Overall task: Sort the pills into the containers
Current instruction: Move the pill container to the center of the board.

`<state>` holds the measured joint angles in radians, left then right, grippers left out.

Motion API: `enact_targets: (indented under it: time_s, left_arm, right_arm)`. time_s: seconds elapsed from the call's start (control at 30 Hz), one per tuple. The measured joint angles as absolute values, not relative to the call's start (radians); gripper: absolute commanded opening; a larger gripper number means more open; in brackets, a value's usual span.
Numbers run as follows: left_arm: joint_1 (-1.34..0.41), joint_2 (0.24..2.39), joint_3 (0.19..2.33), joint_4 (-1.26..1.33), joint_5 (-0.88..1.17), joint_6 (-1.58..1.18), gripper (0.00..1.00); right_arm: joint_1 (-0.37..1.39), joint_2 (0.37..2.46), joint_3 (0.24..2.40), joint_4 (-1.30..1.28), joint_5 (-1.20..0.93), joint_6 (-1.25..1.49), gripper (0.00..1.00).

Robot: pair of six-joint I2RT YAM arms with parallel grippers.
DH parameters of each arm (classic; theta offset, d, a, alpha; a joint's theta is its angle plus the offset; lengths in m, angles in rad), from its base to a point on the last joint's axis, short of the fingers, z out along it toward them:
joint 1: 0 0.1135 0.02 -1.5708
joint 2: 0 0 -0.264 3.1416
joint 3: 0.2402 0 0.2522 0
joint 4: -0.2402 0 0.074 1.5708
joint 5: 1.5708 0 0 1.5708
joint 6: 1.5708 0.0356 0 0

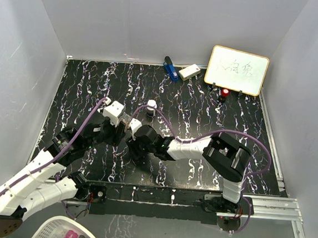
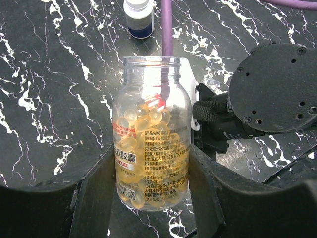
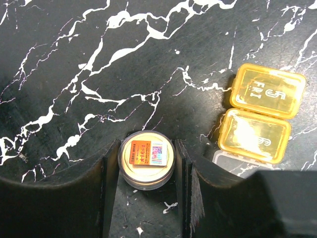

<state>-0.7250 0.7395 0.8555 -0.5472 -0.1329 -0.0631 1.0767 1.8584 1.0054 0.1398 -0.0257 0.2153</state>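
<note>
My left gripper (image 2: 151,186) is shut on an uncapped clear bottle (image 2: 151,134), upright and holding yellow softgel pills. In the top view this bottle (image 1: 124,121) sits mid-table between the two arms. My right gripper (image 3: 146,171) is shut on a round clear cap (image 3: 146,157) with an orange-and-white label, its fingers (image 3: 110,173) pressed to both sides. To its right lies the clear pill box with yellow-gold sections (image 3: 260,111), lids closed. A dark bottle with a white cap (image 2: 138,17) stands beyond the clear one, also the dark bottle (image 1: 151,108) in the top view.
The right arm's wrist (image 2: 272,94) hangs close to the right of the clear bottle. At the back stand a blue object (image 1: 170,68), a white block (image 1: 189,72), a whiteboard (image 1: 237,70) and a small red-topped item (image 1: 225,93). A white basket (image 1: 62,233) sits below the table's near edge.
</note>
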Motion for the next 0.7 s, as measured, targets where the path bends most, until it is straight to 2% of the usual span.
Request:
enact_targets:
  time_s: [0.7]
  left_arm:
    - [-0.729, 0.752, 0.855, -0.547, -0.110, -0.064, 0.00]
  right_arm:
    - [0.987, 1.862, 1.005, 0.168, 0.036, 0.221, 0.00]
